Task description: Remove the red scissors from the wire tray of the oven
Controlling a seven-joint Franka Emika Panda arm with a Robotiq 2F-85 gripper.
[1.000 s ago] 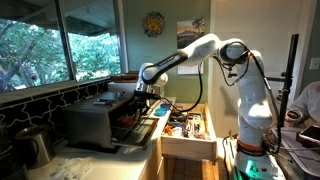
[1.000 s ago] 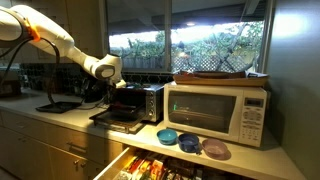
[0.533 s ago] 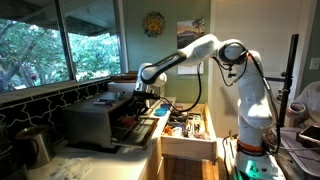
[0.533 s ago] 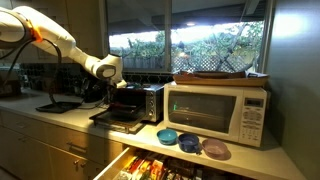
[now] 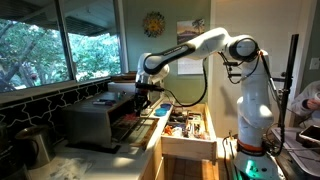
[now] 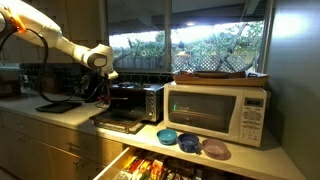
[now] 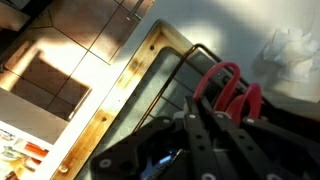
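Since the frame one second back the arm has risen: the claw (image 5: 139, 91) now sits higher, above the dropped door (image 6: 120, 123) of the oven (image 6: 136, 100) and no longer down at the cavity mouth; oven, door and everything else on the desk (image 6: 55, 113) are unchanged. In the wrist view the claw (image 7: 204, 122) is closed down narrow on the red scissors (image 7: 228, 88): the dark fingers (image 7: 190, 135) converge on the blade end, and the two red handle loops stick out past the fingertips, pointing toward the top of that view. The scissors are therefore carried in the claw, off the wire tray (image 7: 180, 70), whose thin rods and brass-coloured frame lie just beside and beneath the handles. Whether the blades still touch a rod cannot be told, since the fingers hide them. In both exterior views the scissors are small but can be made out as a bit of red at the claw. Beyond the tray the wrist view shows tiled surface (image 7: 50, 60) and a pale crumpled item (image 7: 290, 45), blurred. In an exterior view the claw (image 6: 104, 76) hangs near the oven's top front corner. A microwave (image 6: 216, 112) stands just beside the oven, with three small bowls (image 6: 189, 143) before it. An open drawer (image 5: 186, 128) full of mixed items lies below the desk edge.
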